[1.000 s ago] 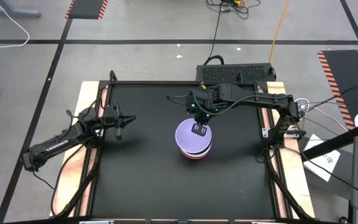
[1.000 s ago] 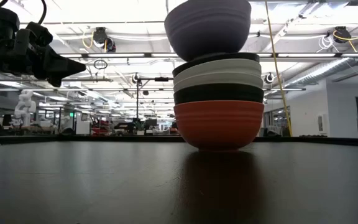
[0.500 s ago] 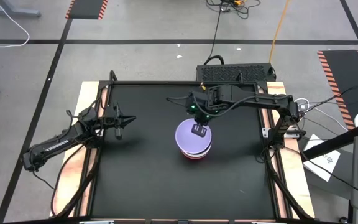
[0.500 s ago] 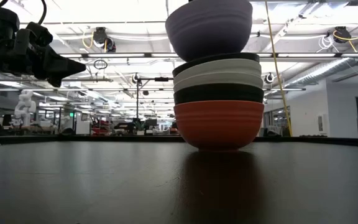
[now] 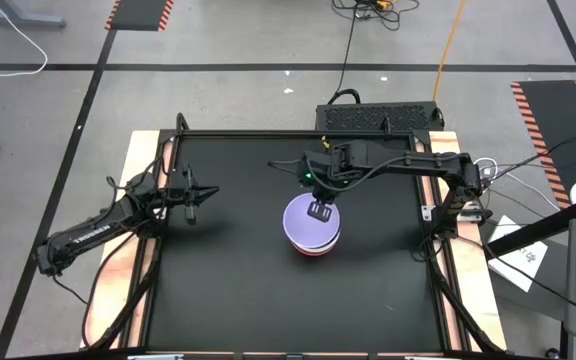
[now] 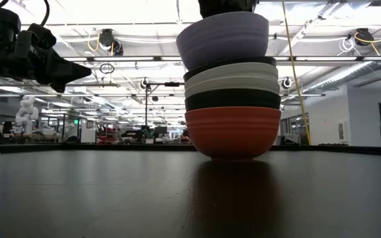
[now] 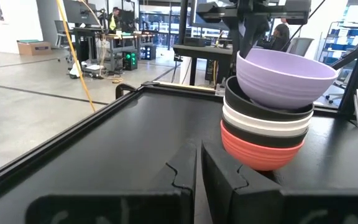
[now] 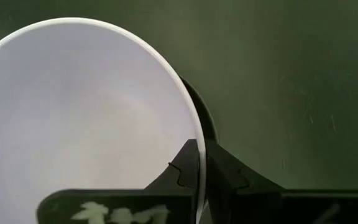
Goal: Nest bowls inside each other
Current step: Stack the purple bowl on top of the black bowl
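From above, the right gripper point(image 5: 319, 209) pinches the rim of a pale lavender round plastic bowl point(image 5: 308, 221) over a stack whose red bottom bowl point(image 5: 311, 252) peeks out. The left gripper point(image 5: 191, 203) waits near the black table's point(image 5: 228, 290) left edge.

Right tool point(image 5: 319, 209) clamped, left tool point(image 5: 190, 204) closed

It was a large open robotics lab: grey concrete floor point(image 5: 228, 40) with hazard-striped mats point(image 5: 138, 14), loose cables point(image 5: 368, 10), ceiling lights point(image 6: 108, 36) and ducts, workbenches point(image 7: 204, 53) and a person point(image 7: 113, 18) beyond the table point(image 5: 228, 260).
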### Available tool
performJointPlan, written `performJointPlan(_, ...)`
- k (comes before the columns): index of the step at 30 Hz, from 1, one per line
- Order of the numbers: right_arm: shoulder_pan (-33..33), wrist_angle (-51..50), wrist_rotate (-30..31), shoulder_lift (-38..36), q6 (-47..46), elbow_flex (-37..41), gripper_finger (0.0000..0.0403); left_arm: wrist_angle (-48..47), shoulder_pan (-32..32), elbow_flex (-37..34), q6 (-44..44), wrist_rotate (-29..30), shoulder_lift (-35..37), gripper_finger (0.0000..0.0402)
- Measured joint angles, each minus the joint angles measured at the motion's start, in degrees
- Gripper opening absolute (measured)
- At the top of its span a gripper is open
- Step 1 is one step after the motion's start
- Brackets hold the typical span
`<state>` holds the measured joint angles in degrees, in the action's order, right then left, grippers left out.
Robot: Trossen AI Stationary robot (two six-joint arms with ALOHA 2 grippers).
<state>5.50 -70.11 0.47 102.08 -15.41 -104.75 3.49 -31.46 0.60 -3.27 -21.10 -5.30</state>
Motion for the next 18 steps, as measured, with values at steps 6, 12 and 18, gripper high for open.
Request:
performJointPlan(6, 0.0, 1.53, 0.0, -0.01, 0.11, 1.02, 0.0001, 0.0, 0.01, 0.0, 0.0, 0.0, 0.0, 0.0026)
performJointPlan(12, 0.0, 1.78, -0.02, 0.0, -0.41, 3.33, 0.0001, 0.0, 0.01, 0.0, 0.0, -0.01, 0.0, 0.0026)
performJointPlan(18, 0.02, 2.92, 0.02, -0.02, -0.4, 4.29, 0.0001, 0.02, 0.0, 0.0, 0.02, 0.0, 0.0, 0.0026)
